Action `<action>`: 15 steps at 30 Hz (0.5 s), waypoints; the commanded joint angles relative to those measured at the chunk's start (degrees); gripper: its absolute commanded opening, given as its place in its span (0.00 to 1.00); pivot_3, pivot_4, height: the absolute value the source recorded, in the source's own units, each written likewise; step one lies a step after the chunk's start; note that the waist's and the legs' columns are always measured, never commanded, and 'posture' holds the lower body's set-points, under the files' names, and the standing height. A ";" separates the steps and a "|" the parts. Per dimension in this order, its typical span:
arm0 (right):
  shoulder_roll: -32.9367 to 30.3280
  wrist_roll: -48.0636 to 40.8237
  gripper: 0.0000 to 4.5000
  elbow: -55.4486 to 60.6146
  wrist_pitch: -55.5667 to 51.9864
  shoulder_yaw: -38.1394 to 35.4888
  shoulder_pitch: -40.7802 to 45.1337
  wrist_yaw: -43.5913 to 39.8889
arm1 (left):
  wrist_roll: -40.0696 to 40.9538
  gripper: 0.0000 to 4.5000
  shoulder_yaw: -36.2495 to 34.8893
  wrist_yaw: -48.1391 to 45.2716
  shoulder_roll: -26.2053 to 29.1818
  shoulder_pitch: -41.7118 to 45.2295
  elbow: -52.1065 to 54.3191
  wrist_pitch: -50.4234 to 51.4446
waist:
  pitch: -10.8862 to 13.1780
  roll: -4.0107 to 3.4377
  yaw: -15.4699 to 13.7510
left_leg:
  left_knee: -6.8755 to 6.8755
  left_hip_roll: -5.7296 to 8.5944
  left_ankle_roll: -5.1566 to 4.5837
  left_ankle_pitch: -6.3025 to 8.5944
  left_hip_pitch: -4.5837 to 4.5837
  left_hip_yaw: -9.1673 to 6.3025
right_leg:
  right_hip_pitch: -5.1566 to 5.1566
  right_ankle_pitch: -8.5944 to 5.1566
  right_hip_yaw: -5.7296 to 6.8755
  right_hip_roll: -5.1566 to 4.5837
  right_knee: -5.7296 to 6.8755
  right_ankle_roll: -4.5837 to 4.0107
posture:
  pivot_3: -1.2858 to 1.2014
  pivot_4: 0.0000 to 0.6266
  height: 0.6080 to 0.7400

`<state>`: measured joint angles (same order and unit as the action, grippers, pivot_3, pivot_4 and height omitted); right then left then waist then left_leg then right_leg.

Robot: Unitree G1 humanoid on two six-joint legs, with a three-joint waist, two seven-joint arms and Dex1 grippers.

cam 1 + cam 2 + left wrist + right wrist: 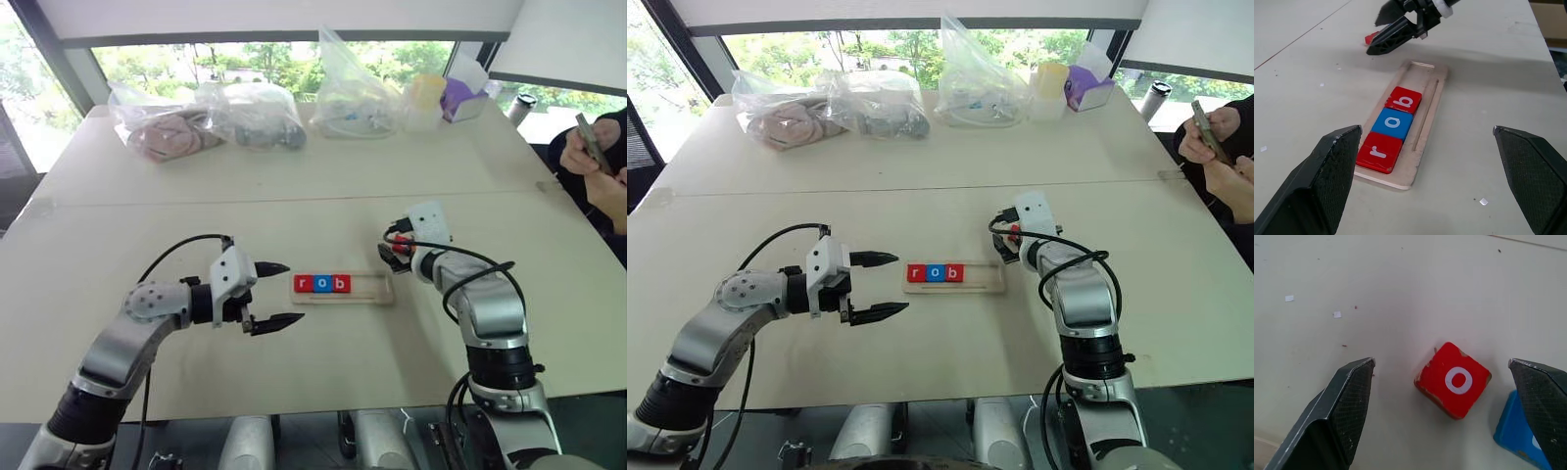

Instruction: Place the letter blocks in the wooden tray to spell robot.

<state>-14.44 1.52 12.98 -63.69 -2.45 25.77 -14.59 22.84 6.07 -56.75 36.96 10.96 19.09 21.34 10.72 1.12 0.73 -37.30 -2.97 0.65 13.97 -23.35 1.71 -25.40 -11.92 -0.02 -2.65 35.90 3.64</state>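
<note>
The wooden tray (377, 289) lies on the table between my arms. In its left part sit three letter blocks in a row: red r (1379, 152), blue o (1392, 124) and red b (1403, 101). The tray's right part is bare. Just beyond its right end a loose red o block (1453, 380) lies flat on the table, with a blue block (1515, 431) close beside it. My right gripper (1441, 363) hovers open over the red o block, one finger on each side. My left gripper (292, 292) stands open to the left of the tray, pointing at it.
Several clear plastic bags (257, 116) and a purple box (460, 98) line the table's far edge. A person's hands holding a phone (593, 145) are at the far right. A seam crosses the tabletop behind the tray.
</note>
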 commanded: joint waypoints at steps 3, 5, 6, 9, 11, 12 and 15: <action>2.77 -1.19 0.98 0.95 -2.29 -3.31 0.73 3.75 | -0.65 1.00 0.39 -0.24 -0.34 1.49 0.02 -1.46 | -0.01 0.00 0.10 | 0.00 0.00 0.00 0.00 0.01 0.00 | 0.00 0.00 0.00 0.00 0.00 0.00 | 0.52 0.24 1.00; 3.63 -1.60 0.98 0.09 -2.42 -3.65 1.06 4.53 | -0.80 1.00 0.42 -0.19 -0.42 1.63 -0.15 -1.55 | -0.01 0.00 0.09 | 0.02 0.00 0.00 0.00 0.01 -0.01 | 0.00 0.00 0.00 0.01 0.00 0.01 | 0.52 0.24 1.00; 4.22 -1.69 0.98 -0.33 -2.42 -3.95 1.27 5.10 | -0.88 1.00 0.41 -0.15 -0.47 1.62 -0.16 -1.58 | -0.01 0.00 0.10 | 0.03 0.00 0.00 0.00 0.01 -0.01 | 0.00 -0.01 0.00 0.01 0.00 0.01 | 0.52 0.24 1.00; 6.08 -2.31 0.98 -2.06 -2.77 -5.55 2.38 6.74 | -1.07 1.00 0.35 0.01 -0.67 1.57 -0.09 -1.53 | -0.01 0.00 0.11 | 0.03 0.00 0.00 0.00 0.01 -0.02 | 0.00 -0.01 0.00 0.01 0.00 0.01 | 0.52 0.24 1.00; 7.48 -2.92 0.98 -3.27 -3.39 -6.95 3.41 7.89 | -1.15 1.00 0.29 0.14 -0.72 1.45 0.06 -1.46 | -0.02 0.01 0.13 | 0.03 0.00 0.00 0.00 0.01 -0.02 | 0.01 -0.01 0.00 0.01 0.00 0.01 | 0.52 0.24 1.00; 7.88 -3.13 0.98 -3.63 -3.65 -7.29 3.76 8.25 | -1.18 1.00 0.27 0.20 -0.76 1.44 0.11 -1.40 | -0.02 0.01 0.14 | 0.02 0.00 0.00 0.00 0.01 -0.02 | 0.01 0.00 0.00 0.01 0.00 0.01 | 0.52 0.24 1.00; 8.47 -3.23 0.79 -3.37 -4.42 -6.71 3.71 9.07 | -1.26 1.00 0.05 0.27 -0.69 1.31 0.12 -1.45 | -0.03 0.01 0.15 | 0.03 0.00 0.00 0.00 0.01 -0.04 | 0.01 -0.01 0.00 0.01 0.01 0.01 | 0.52 0.24 1.00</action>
<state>-6.60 -0.90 10.00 -66.72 -9.16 29.87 -5.86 21.74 6.55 -56.60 36.05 11.97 18.13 20.83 10.69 1.13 0.88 -37.26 -2.97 0.65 13.97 -23.34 1.67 -25.39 -11.93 -0.01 -2.64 35.91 3.65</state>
